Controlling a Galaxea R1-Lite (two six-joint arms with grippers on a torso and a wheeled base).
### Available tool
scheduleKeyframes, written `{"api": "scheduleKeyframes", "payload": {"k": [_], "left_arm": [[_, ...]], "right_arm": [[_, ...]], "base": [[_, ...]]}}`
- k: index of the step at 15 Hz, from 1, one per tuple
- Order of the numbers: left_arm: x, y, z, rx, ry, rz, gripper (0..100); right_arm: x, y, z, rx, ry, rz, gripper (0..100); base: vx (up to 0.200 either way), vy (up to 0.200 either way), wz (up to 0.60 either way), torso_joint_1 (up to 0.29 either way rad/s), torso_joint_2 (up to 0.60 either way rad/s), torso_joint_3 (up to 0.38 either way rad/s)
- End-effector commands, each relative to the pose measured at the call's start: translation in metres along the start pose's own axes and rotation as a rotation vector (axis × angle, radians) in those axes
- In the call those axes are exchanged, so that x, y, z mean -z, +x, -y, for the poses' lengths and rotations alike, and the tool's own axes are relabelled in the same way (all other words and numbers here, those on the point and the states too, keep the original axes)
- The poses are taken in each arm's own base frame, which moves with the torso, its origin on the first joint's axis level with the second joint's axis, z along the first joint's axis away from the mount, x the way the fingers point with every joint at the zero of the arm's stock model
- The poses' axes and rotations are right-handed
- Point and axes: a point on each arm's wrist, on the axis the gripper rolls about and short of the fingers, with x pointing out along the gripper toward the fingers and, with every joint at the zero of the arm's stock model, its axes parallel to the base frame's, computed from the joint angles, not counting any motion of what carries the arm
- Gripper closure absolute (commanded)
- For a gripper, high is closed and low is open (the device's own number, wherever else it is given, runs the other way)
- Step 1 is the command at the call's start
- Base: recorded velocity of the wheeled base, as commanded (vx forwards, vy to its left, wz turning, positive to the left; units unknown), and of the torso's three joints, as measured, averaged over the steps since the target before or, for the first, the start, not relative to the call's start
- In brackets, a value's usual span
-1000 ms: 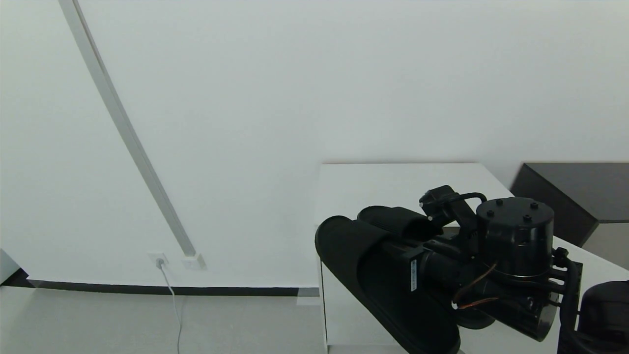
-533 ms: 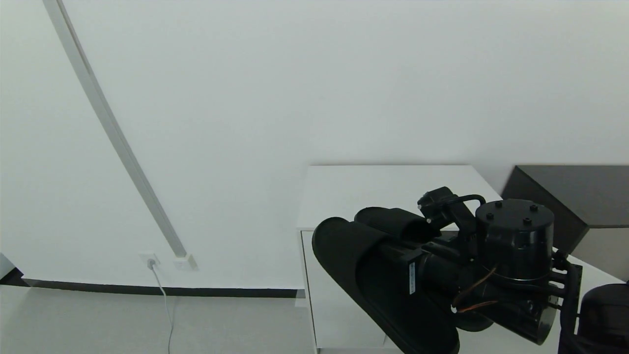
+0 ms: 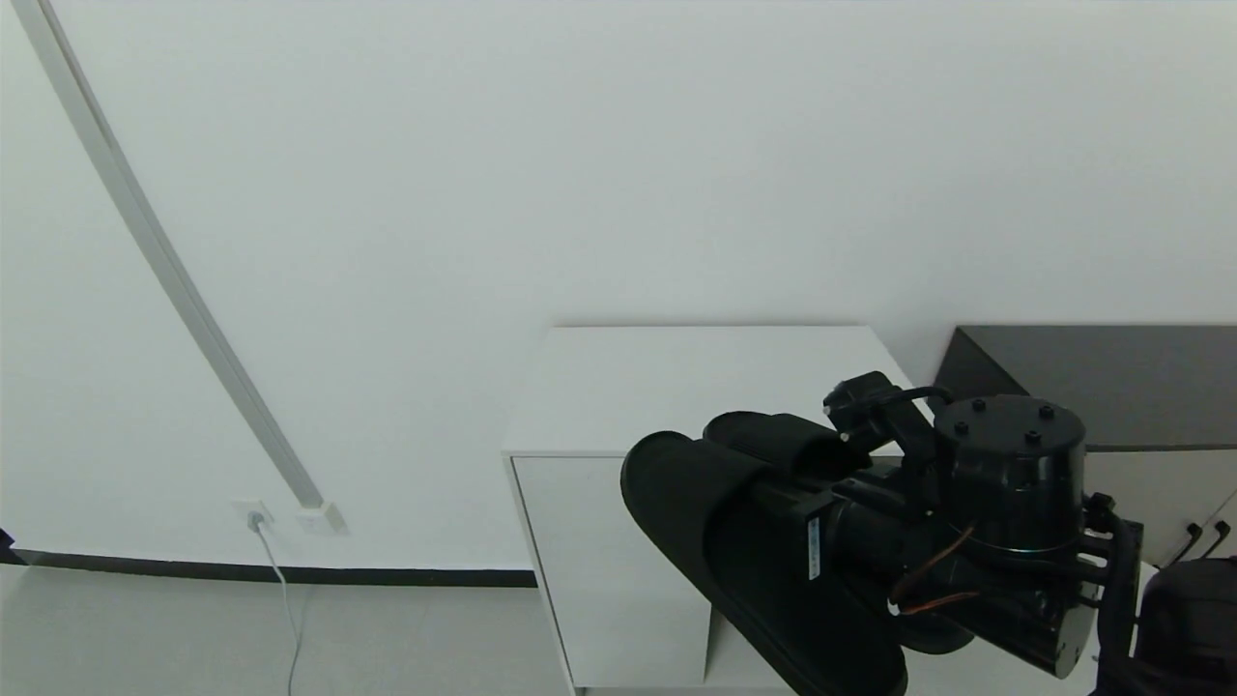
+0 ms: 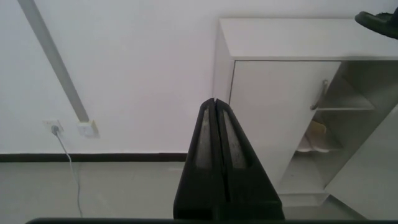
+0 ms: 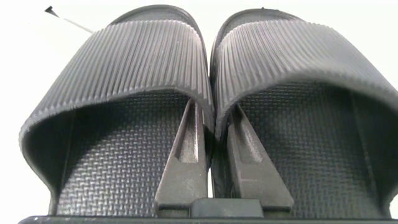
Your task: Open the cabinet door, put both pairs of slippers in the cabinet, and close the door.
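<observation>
Right gripper: jaws clamped on black slippers, pinching both inner side walls together. My read: one grasp carries whole pair. Slippers held in air, toes pointing away from wrist, before top front edge of cabinet; likely posed for sliding inside.

Cabinet open: shelves show, with pale pair on a lower one.

Left gripper: fingers together, empty, facing cabinet front beside opening, probably to keep path free.

Cabinet not yet shut.

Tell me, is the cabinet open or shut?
Open: the cabinet shows its inner shelves in the left wrist view, a pale thing on one.
</observation>
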Motion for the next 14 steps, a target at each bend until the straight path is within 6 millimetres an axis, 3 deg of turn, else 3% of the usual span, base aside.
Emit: {"api": "scheduleKeyframes", "payload": {"k": [1, 7, 14], "left_arm": [[0.0, 0.0001, 0.0, -0.001, 0.0, -0.001, 100], [0.0, 0.0001, 0.0, -0.001, -0.002, -0.001, 100], [0.0, 0.0001, 0.0, -0.001, -0.002, -0.001, 100]], "right_arm": [[0.0021, 0.0002, 0.0002, 0.0, 0.0, -0.006, 100], [0.0027, -0.0004, 0.0021, 0.003, 0.004, 0.006, 100], [0.0073, -0.0013, 0.0053, 0.011, -0.019, -0.007, 100]], "base": [[0.0, -0.2, 0.0, -0.002, 0.01, 0.007], [0.0, -0.2, 0.0, 0.002, 0.0, 0.004], [0.0, 0.0, 0.0, 0.0, 0.0, 0.0]]}}
